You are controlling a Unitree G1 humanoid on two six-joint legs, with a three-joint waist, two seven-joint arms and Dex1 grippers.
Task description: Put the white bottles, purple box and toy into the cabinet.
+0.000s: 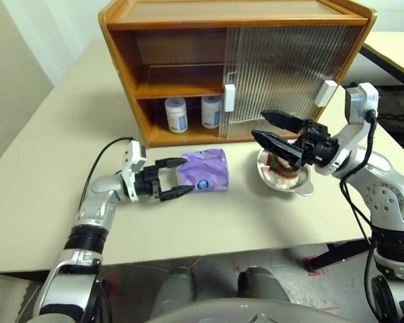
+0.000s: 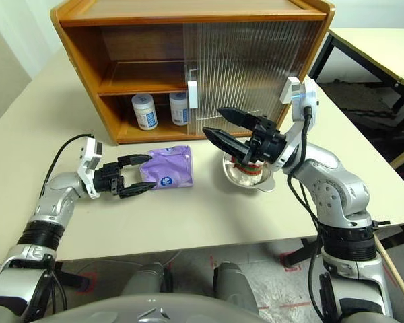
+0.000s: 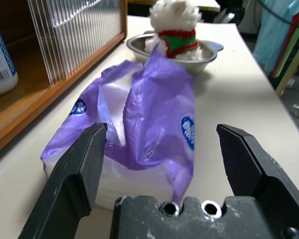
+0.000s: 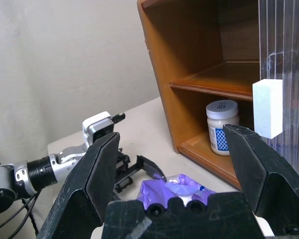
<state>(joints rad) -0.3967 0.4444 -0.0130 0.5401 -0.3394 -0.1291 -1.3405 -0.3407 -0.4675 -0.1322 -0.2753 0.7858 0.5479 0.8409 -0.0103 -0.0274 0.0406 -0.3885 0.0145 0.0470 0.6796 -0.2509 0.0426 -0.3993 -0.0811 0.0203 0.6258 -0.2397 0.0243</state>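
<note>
Two white bottles [image 1: 176, 114] [image 1: 211, 111] stand on the lower shelf of the wooden cabinet [image 1: 124, 47], in its open left half. On the table in front of it lies the purple box [image 1: 205, 170]. My left gripper [image 1: 175, 178] is open at the box's left end, one finger on either side of that end, not closed on it. The toy [image 3: 174, 25] sits in a steel bowl [image 1: 303, 185] to the right of the box. Above the bowl my right gripper [image 1: 268, 128] hangs open and holds nothing.
The cabinet's ribbed sliding doors [image 1: 283, 67] with white block handles [image 1: 229, 97] cover its right half. A second table [image 1: 397, 50] stands at the far right. The table's front edge runs close below my left arm.
</note>
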